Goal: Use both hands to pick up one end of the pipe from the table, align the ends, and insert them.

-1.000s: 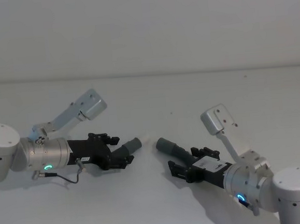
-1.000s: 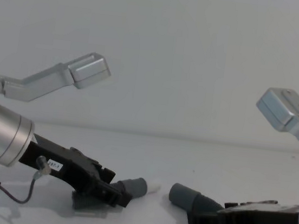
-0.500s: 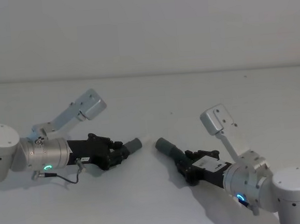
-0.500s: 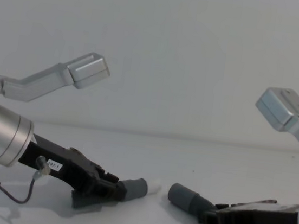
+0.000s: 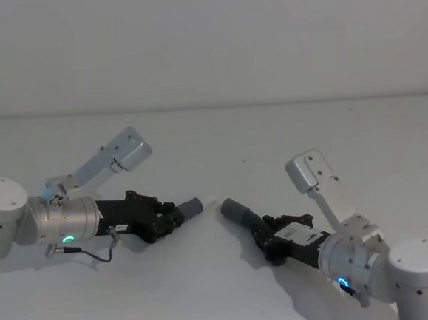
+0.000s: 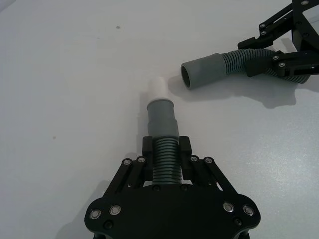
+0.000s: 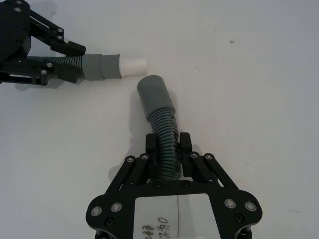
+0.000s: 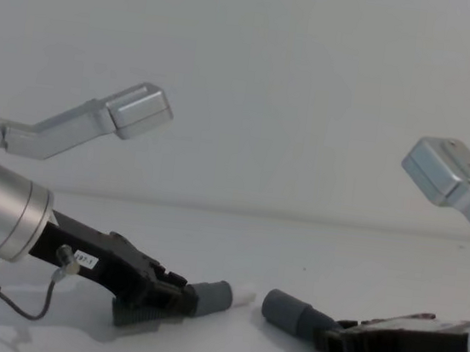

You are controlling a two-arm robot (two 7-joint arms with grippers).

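**Q:** Nearest your body, what do the two grippers hold?

**A:** (a) My left gripper (image 6: 166, 146) is low over the left side of the table (image 5: 220, 141). Its jaws are closed on the ribbed body of the straight piece (image 6: 165, 162), one finger on each side, just behind the grey cuff (image 6: 162, 113). (b) My right gripper (image 7: 167, 143) is low on the right side and grips the curved piece (image 7: 163, 124) the same way, with its jaws pinched on the corrugated part below the bend.

**Q:** Farther out, where do the ends lie?

**A:** (c) The white spigot (image 6: 158, 88) projects past the straight piece's cuff and points toward the middle of the table. (d) The socket cuff (image 7: 155, 97) of the curved piece turns its open mouth toward the spigot. The two ends are near each other but apart, with a strip of bare table between them. In my wrist views their axes meet at an angle, and the spigot's tip lies off to one side of the socket's mouth. I cannot tell whether either piece is lifted clear of the surface.

**Q:** And beyond the ends?

**A:** (e) Bare white table runs back to the pale wall (image 8: 247, 74).
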